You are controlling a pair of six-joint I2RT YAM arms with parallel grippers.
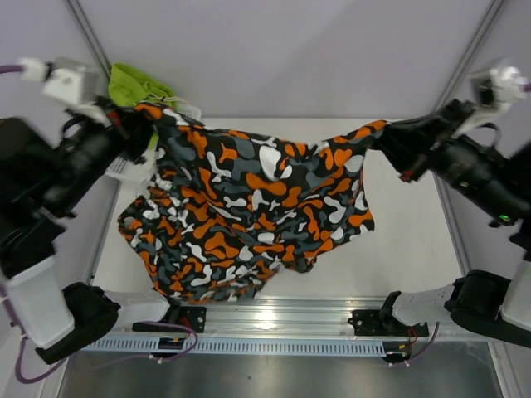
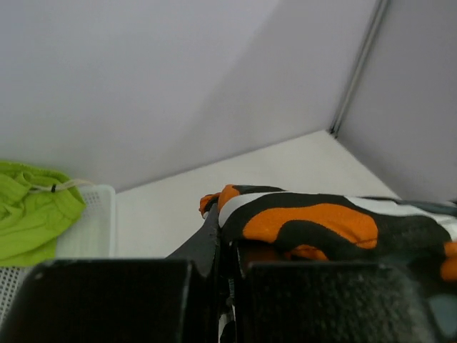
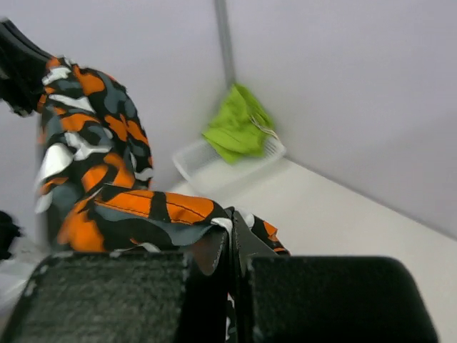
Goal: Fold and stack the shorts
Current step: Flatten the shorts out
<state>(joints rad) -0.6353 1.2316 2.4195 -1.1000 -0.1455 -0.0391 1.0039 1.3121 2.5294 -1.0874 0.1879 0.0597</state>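
The camo shorts [image 1: 249,207], blotched orange, black, grey and white, hang stretched between both arms above the table. My left gripper [image 1: 143,118] is shut on their upper left corner [image 2: 285,221], and my right gripper [image 1: 383,133] is shut on their upper right corner [image 3: 157,211]. The cloth sags in the middle and its lower part drapes down toward the front rail. The lime green shorts [image 1: 137,85] lie bunched in the white basket [image 1: 124,166] at the back left, with the white drawstring [image 2: 53,187] showing in the left wrist view.
The white mesh basket [image 3: 214,161] stands against the left wall beside my left arm. Grey walls close the table on three sides. An aluminium rail [image 1: 274,319] runs along the near edge between the arm bases. Bare white tabletop [image 1: 406,240] shows right of the shorts.
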